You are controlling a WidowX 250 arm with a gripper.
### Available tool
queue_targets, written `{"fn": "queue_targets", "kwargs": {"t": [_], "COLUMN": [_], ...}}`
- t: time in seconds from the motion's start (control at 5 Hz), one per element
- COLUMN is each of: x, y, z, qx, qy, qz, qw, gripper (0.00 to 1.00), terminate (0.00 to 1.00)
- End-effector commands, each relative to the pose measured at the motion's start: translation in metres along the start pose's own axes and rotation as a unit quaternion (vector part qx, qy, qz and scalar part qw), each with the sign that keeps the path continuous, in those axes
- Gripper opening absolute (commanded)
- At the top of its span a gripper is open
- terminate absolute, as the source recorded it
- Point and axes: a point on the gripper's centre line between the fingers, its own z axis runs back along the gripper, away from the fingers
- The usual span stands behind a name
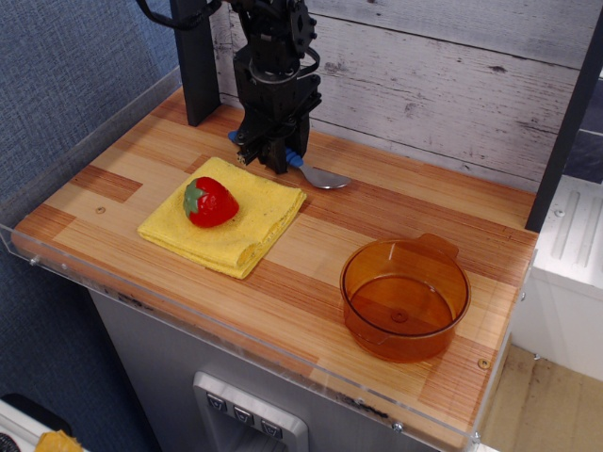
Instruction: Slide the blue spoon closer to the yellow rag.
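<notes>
The hand points down at the rear of the desk, close to the wooden back wall. Its fingers sit low over the handle of the blue spoon; whether they grip the handle or merely straddle it cannot be told, because the hand body hides the contact.

The blue spoon lies flat on the desk. Its long axis runs roughly parallel to the back wall. The silver bowl points away from the hand toward the right of the view; the blue handle runs beneath the hand, with a small blue tip showing on the hand's far left side.

The yellow rag lies just in front of the hand, its rear corner almost beneath the fingers. A strawberry rests on the rag.

An orange bowl stands well apart from the hand, near the front right edge. Bare desk lies between the spoon and the orange bowl.
</notes>
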Motion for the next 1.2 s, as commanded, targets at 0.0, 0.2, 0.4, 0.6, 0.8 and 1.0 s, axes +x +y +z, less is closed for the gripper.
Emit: {"fn": "queue_targets", "kwargs": {"t": [0.0,0.2,0.4,0.6,0.8,1.0], "x": [0.004,0.003,0.006,0.008,0.006,-0.002], "y": [-0.007,-0.007,-0.011,-0.015,-0.013,-0.004], "z": [0.018,0.027,0.042,0.062,0.076,0.092], "qx": [-0.029,-0.032,-0.034,-0.03,-0.027,-0.033], "qy": [-0.027,-0.029,-0.032,-0.044,-0.06,-0.039], "qz": [-0.003,-0.006,-0.025,-0.063,-0.102,-0.167], "qw": [0.9992,0.9991,0.9986,0.9966,0.9926,0.9847], "gripper": [1.0,1.0,1.0,1.0,1.0,1.0], "terminate": [0.0,0.0,0.0,0.0,0.0,0.0]}}
